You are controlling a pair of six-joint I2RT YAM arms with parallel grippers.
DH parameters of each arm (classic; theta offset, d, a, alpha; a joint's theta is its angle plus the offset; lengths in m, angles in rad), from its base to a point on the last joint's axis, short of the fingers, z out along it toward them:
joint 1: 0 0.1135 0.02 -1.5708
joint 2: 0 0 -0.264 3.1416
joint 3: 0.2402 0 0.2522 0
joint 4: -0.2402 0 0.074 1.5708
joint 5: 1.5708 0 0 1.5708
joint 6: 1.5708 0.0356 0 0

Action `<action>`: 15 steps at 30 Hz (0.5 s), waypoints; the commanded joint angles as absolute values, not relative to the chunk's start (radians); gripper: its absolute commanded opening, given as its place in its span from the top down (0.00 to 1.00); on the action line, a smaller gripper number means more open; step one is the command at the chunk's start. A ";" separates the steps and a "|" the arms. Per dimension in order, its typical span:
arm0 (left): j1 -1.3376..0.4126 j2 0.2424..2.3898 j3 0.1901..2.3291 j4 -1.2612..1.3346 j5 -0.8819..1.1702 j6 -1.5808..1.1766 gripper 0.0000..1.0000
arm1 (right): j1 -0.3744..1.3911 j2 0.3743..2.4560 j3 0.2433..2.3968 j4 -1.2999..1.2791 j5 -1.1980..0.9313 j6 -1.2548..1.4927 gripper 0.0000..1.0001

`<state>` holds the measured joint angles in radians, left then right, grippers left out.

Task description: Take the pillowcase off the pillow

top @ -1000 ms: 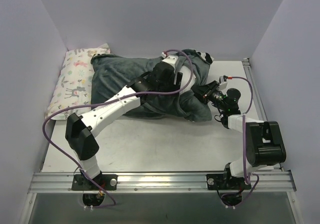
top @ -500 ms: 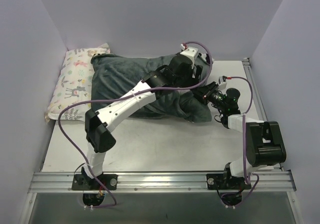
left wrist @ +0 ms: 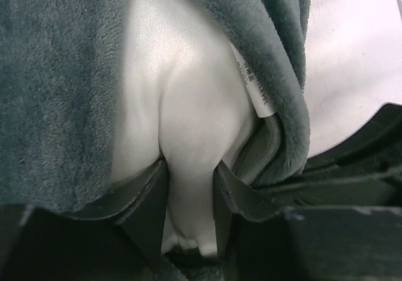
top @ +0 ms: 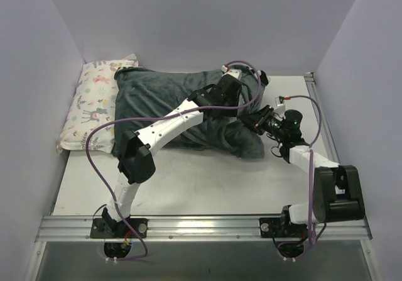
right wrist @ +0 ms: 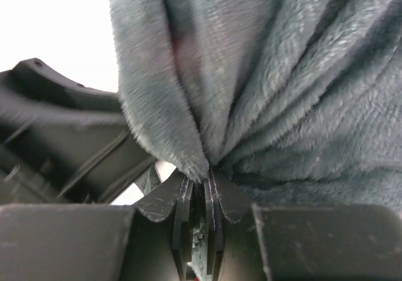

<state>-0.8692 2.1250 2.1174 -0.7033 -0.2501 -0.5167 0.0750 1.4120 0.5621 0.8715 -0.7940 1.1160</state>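
The pillowcase (top: 160,102) lies across the back of the table with its slate-grey face outward. The white pillow (left wrist: 182,99) shows only in the left wrist view, bulging from the case's open edge (left wrist: 282,105), with a small label (left wrist: 254,89) beside it. My left gripper (left wrist: 190,190) is shut on a fold of the white pillow; in the top view it (top: 242,95) sits at the case's right end. My right gripper (right wrist: 206,179) is shut on a bunch of grey pillowcase fabric (right wrist: 282,73), at the case's right front corner (top: 254,122).
A small pastel animal-print pillow (top: 94,102) lies against the left wall, touching the case's left end. A metal rail (top: 317,108) runs along the table's right edge. Purple cables loop over both arms. Walls close the back and sides.
My left arm has reached further right across the pillowcase to its right end. The right gripper has stayed at the case's corner while its arm shifted slightly right.
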 commanded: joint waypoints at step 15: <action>-0.758 2.152 2.361 -0.735 -0.294 -0.537 1.00 | 0.139 1.072 0.667 0.015 -0.519 0.624 0.88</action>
<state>-0.8452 2.1777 2.2440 -0.7528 -0.1783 -0.5419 0.1120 1.1309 0.6685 0.2214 -0.5777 0.7216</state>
